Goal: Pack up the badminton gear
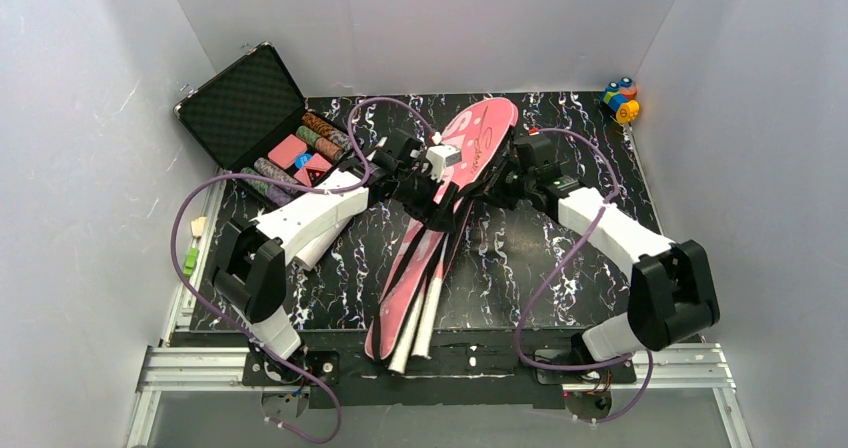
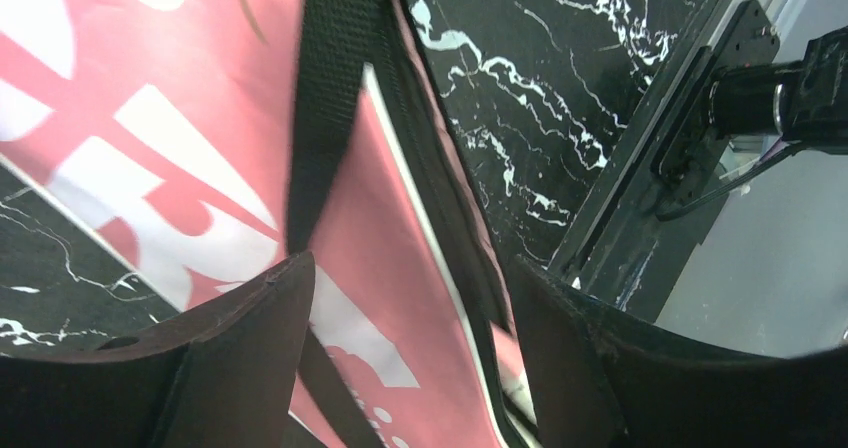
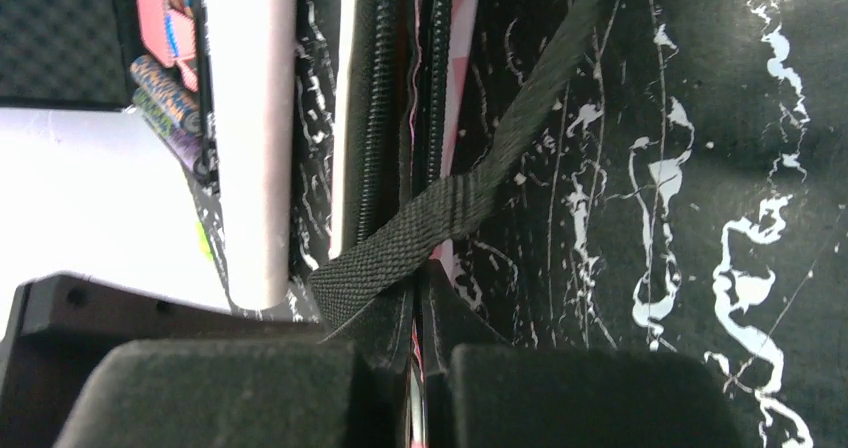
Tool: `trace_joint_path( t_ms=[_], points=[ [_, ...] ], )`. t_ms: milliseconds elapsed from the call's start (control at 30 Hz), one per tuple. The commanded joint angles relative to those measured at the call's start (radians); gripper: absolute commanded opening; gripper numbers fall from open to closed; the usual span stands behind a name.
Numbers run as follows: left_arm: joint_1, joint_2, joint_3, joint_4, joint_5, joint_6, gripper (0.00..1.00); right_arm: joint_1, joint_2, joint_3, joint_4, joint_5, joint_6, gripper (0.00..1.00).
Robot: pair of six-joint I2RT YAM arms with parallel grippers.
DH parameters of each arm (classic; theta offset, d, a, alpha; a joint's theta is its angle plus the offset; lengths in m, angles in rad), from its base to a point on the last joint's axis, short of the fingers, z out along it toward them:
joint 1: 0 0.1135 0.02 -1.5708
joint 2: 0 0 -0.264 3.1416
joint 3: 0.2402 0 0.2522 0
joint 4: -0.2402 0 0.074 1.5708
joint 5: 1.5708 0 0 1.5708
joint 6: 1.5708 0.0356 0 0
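Observation:
The pink "SPORT" cover [image 1: 480, 133] lies diagonally across the black marbled table, with the white handles of the rackets [image 1: 420, 328] sticking out of its near end. My left gripper [image 1: 447, 178] hovers over the cover's middle. Its jaws [image 2: 410, 268] are open, with the pink cover [image 2: 390, 238] and its black strap [image 2: 325, 98] between them and nothing gripped. My right gripper [image 1: 497, 173] is at the cover's right edge, and in its wrist view the gripper [image 3: 415, 283] is shut on the zipped edge [image 3: 375, 98]. The strap [image 3: 500, 158] crosses in front of it. The long white tube [image 3: 250, 118] lies beside the cover.
An open black case of poker chips [image 1: 250, 98] stands at the back left, close to the left arm. A small multicoloured toy [image 1: 620, 98] sits in the back right corner. White walls close in the table on three sides. A metal rail [image 1: 440, 363] runs along the near edge.

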Motion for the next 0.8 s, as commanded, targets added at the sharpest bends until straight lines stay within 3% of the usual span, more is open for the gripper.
trace_joint_path(
  t_ms=[0, 300, 500, 767],
  points=[
    [-0.005, -0.028, 0.063, 0.014, 0.009, 0.016, 0.71, 0.003, -0.069, 0.067, -0.102, -0.046, -0.023, 0.01],
    [-0.104, -0.070, 0.101, -0.029, 0.030, 0.016, 0.73, 0.004, -0.092, 0.206, -0.269, -0.067, -0.033, 0.01],
    [-0.212, -0.119, 0.042, -0.088, -0.149, 0.097, 0.73, 0.009, -0.097, 0.235, -0.310, -0.032, -0.025, 0.01],
    [-0.219, -0.092, 0.083, -0.076, -0.233, 0.066, 0.72, 0.050, -0.086, 0.240, -0.309, -0.017, 0.017, 0.01]
  ],
)
